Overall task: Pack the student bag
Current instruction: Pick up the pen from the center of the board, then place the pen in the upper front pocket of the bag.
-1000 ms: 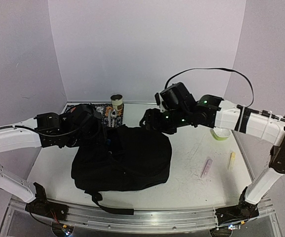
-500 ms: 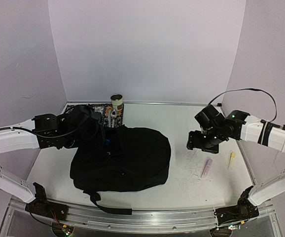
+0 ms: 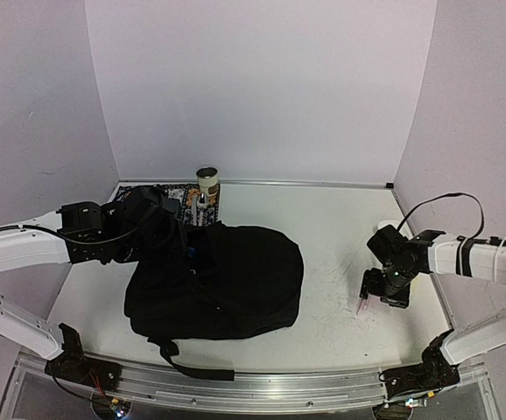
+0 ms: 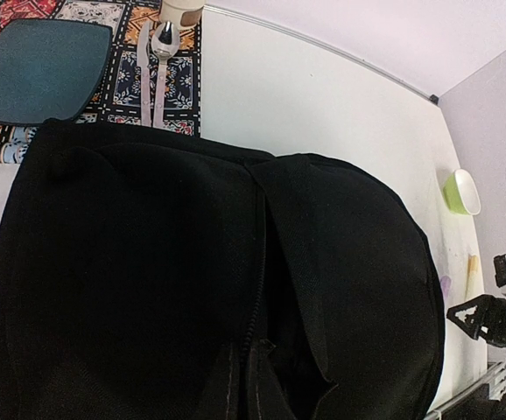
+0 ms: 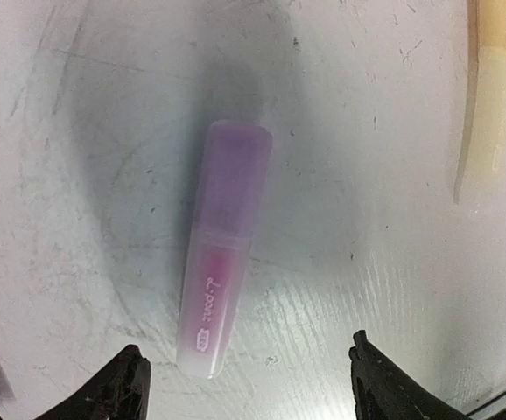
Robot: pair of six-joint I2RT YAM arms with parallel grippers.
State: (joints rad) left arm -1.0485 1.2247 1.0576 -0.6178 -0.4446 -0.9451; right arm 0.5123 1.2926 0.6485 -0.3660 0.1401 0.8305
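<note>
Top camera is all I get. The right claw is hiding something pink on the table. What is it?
Observer: A pink-purple marker, lying flat. The right claw is open just above it.
Operator: Is anything next to it?
Observer: Yes, a yellow pen lies close beside it, not touching.
Operator: And what's under the left arm?
Observer: A dark teal plate, sitting on a patterned mat.
</note>
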